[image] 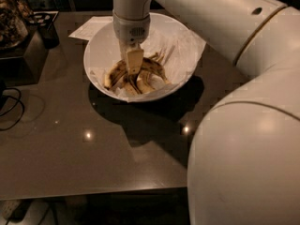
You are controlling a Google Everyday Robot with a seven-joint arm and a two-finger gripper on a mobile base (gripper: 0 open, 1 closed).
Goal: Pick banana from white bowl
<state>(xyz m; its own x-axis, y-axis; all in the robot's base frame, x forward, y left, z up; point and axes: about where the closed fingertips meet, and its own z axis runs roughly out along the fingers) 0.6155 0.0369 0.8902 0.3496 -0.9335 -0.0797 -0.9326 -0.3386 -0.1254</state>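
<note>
The white bowl (96,50) stands at the back middle of the dark table, lined with crinkled white paper (180,46). Several overripe bananas lie in its bottom. The arched, brown-streaked banana (157,68) curves across the pile from left to right under my gripper, and shorter ones (114,74) lie in front of it. My gripper (134,62) hangs straight down from the arm into the bowl, its tip at the top of the banana pile, and it hides the pile's middle. It holds a banana.
The dark table (84,153) has its front edge near the bottom. A white paper sheet (89,28) lies behind the bowl. A dark cup (49,32) and clutter (9,18) stand back left. Cables (11,107) lie at the left. My arm's bulk (248,139) fills the right.
</note>
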